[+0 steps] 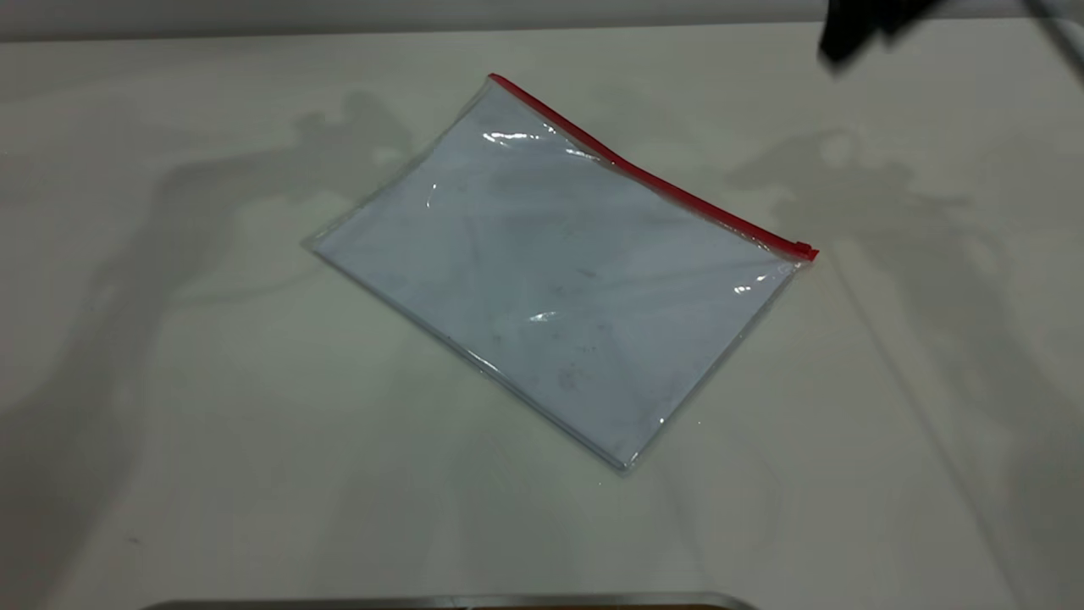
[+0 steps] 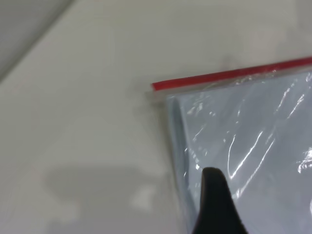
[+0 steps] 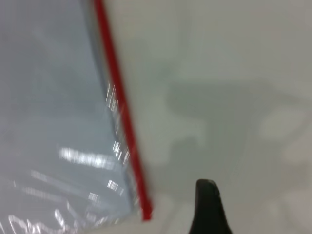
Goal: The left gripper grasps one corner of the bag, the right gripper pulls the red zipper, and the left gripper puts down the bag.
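Note:
The bag lies flat on the white table, clear and bluish-white. The red zipper runs along its far long edge, with the small red slider tab at the right end. The strip's other corner is at the bag's top. Only a black piece of the right arm shows at the top right edge; the left arm is out of the exterior view. The left gripper hovers over the bag near a red-strip corner. The right gripper hovers over bare table beside the strip's end.
The white table surrounds the bag on all sides, with the arms' shadows to the left and right. A grey metal edge shows at the bottom of the exterior view. The table's far edge meets a grey wall.

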